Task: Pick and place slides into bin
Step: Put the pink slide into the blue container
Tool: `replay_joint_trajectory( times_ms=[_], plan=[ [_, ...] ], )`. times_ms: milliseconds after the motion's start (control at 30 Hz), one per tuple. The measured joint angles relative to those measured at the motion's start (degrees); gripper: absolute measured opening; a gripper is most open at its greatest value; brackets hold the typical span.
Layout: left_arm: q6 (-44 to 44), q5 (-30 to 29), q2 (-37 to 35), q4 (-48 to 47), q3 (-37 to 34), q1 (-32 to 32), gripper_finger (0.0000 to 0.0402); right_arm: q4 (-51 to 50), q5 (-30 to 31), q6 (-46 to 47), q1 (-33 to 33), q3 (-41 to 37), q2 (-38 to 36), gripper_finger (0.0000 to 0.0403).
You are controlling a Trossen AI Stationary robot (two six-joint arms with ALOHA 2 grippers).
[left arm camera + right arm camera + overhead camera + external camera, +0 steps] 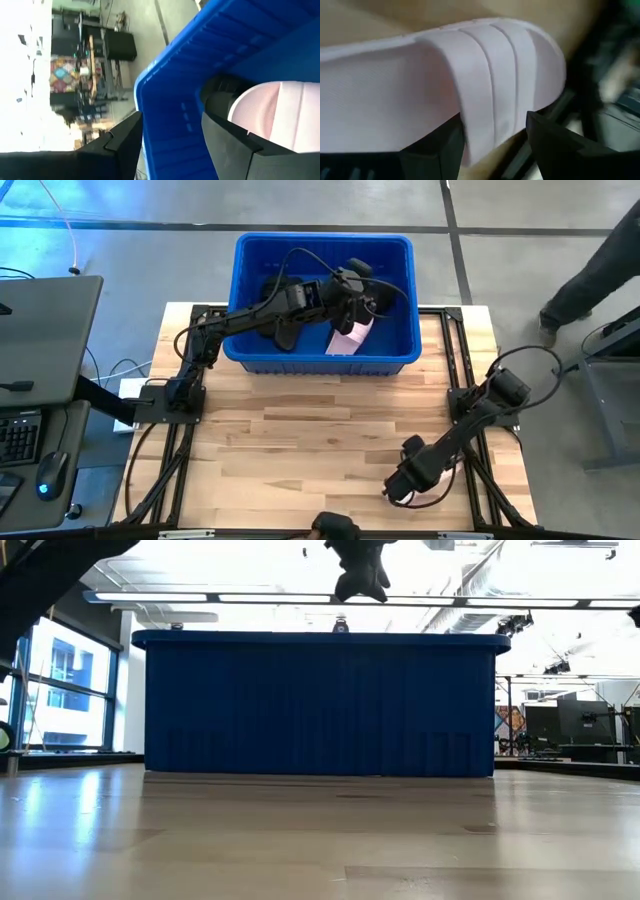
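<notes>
The blue bin (325, 305) stands at the table's far edge. It holds black slides (283, 330) and a pale pink slide (352, 337) that leans on its near wall. My left gripper (368, 300) hangs open inside the bin above them, with only the bin's wall (170, 75) between its fingers and the pink slide (280, 115) beside it. Near the table's front right, my right gripper (403, 488) is open, pointing steeply down over a second pale pink slide (445, 75) on the table. Its fingers stand on either side of the ribbed strap (495, 65). My right gripper comes at the pink slide's strap (492, 107) from above, one finger on each side of it. Whether the fingers (555, 145) touch the strap I cannot tell. The slide lies on the table.
Bare wooden table (300, 440) spreads between the bin and the near edge. A desk with keyboard and mouse (40, 380) stands off the table's left. A person (590, 280) walks on the floor at the far right.
</notes>
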Motion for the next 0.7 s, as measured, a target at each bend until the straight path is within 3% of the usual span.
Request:
replay_joint_trajectory(
  times_ms=[200,367,567,700],
  plan=[
    [-3.37,-3.37,0.00,-1.93,0.00,-0.88,0.0184,-3.39,-0.31,-0.11,0.02,0.00,2.12,0.0185],
    [-3.51,-7.68,0.00,-5.58,0.00,-3.74,0.0170,-3.26,0.37,-0.28,0.02,-0.45,4.53,0.0124],
    [-3.22,-20.11,0.04,-10.58,0.00,-8.50,0.0152,-3.11,-0.01,-1.59,0.02,-0.74,5.67,0.0022],
    [-3.07,-26.71,-1.34,-13.53,0.07,-11.12,0.0139,-3.46,3.91,-3.13,0.85,2.32,5.69,0.0015]
  ],
)
